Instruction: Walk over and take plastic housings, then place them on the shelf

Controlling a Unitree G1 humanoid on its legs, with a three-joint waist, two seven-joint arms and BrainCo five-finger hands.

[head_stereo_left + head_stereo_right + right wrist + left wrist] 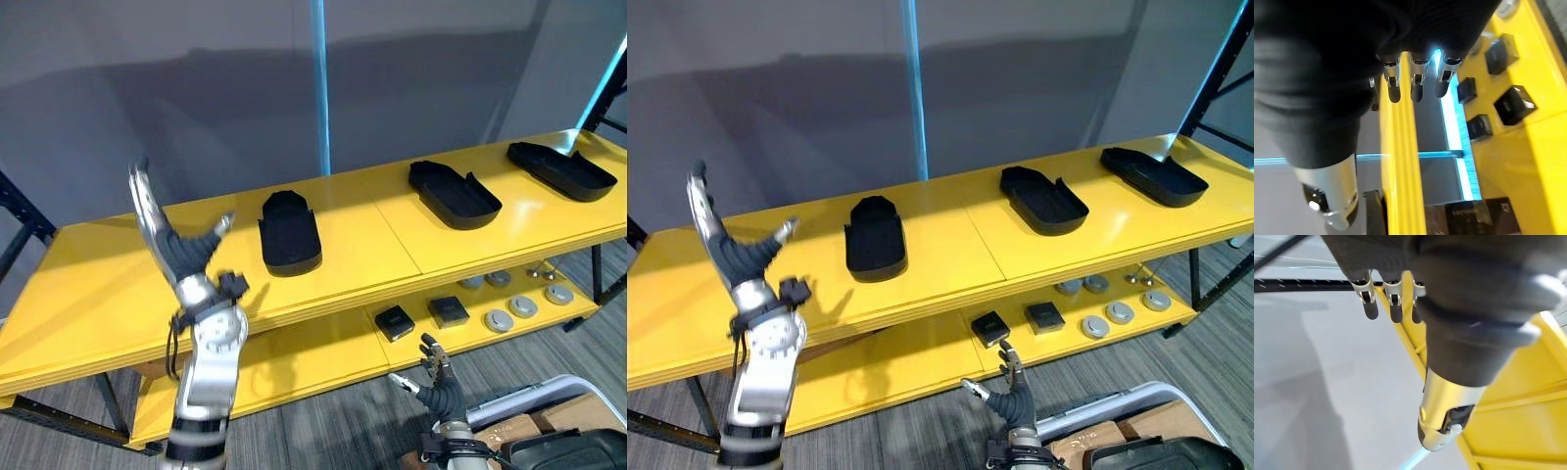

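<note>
The yellow shelf [98, 284] spans the scene beyond both hands, its top deck running from the left hand's side well past the right hand. Its lower deck [313, 357] sits beneath, directly beyond the right hand. Three black plastic housings lie on the top deck, none held. The nearest housing [290, 233] rests open side up just to the right of the left hand, off its thumb and apart from it. The middle housing [453, 194] lies further right, above and beyond the right hand. The far housing [560, 169] sits near the deck's right end, well apart from both hands. The left hand [181, 250] is raised upright in front of the top deck, fingers straight and thumb spread wide, holding nothing. The right hand [441, 392] hangs low before the lower deck, fingers loosely extended and apart, empty. Two small black boxes [394, 321] stand on the lower deck just beyond the right hand. A group of grey discs [499, 320] lies on the same deck to the right of that hand, past the boxes.
</note>
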